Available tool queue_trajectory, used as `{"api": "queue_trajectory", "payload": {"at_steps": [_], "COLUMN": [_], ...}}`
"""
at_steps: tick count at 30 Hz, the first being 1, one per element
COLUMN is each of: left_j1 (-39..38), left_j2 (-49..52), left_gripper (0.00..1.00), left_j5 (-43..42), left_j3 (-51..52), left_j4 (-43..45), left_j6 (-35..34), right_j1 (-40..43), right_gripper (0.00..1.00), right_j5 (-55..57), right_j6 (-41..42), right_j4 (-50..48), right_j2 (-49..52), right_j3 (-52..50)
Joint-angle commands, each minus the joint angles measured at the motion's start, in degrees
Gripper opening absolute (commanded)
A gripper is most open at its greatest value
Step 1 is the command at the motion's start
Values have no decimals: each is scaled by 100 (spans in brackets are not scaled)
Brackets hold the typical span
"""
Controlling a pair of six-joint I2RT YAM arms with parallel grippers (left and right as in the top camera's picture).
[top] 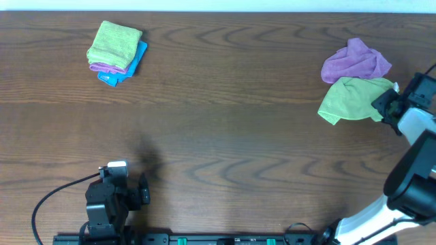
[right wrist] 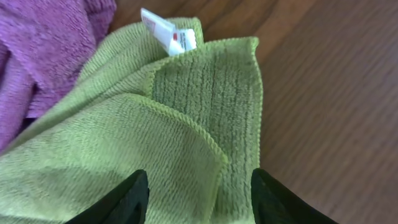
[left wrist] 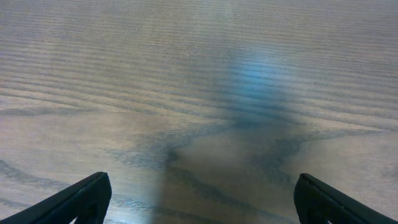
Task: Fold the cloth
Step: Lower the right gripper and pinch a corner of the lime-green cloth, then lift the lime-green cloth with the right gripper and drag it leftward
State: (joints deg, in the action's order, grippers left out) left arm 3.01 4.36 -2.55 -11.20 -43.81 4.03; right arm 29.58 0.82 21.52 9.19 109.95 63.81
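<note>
**Overhead view.** The green cloth [top: 351, 100] is lying crumpled at the right edge of the frame, touching the purple cloth [top: 355, 60] just above it. A stack of folded cloths [top: 116, 51] is sitting at the upper left of the wooden table [top: 225, 129].

**Right wrist view.** The right gripper [right wrist: 199, 180] is hovering at the green cloth with its fingers about half open, a turned-over corner lying between them. A white tag [right wrist: 169, 32] is showing near the top.

**Left wrist view.** The left gripper [left wrist: 203, 186] is facing bare wood, fingers wide apart and holding nothing.
</note>
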Motion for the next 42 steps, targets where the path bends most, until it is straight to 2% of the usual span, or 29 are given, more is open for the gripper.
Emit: {"api": "queue_trajectory", "payload": {"at_steps": [1, 4, 5, 9, 10, 16, 22, 27, 31, 42], "left_j1": [39, 39, 39, 39, 39, 39, 39, 39, 39, 39], "left_j2": [-37, -37, -37, -37, -37, -37, -37, -37, -37, -37], "left_gripper": [95, 95, 95, 95, 95, 95, 95, 95, 95, 95], "left_j5": [107, 107, 107, 107, 107, 107, 107, 107, 107, 107], "left_j3": [131, 131, 131, 131, 131, 131, 131, 131, 131, 131], "left_j4": [-92, -90, -92, -92, -92, -92, -92, -90, -92, -92], "left_j6": [-85, -85, -85, -85, -85, -85, -85, -85, -85, -85], "right_j1": [50, 50, 50, 39, 37, -92, -597, -1320, -2044, -4354], "right_gripper": [54, 50, 44, 4, 1, 1, 1, 1, 1, 1], "right_j5": [-140, -240, -282, -280, -299, -1049, -1552, -1847, -1893, -2079], "right_j6": [79, 76, 79, 70, 70, -481, -1029, -1604, -1650, -1646], "right_j4": [-98, -236, -264, -332, -339, -251, 188, 527, 581, 9], "right_j2": [199, 339, 361, 306, 260, -249, -1001, -1644, -1928, -1449], "right_j3": [90, 90, 90, 90, 90, 92, 92, 92, 92, 92]}}
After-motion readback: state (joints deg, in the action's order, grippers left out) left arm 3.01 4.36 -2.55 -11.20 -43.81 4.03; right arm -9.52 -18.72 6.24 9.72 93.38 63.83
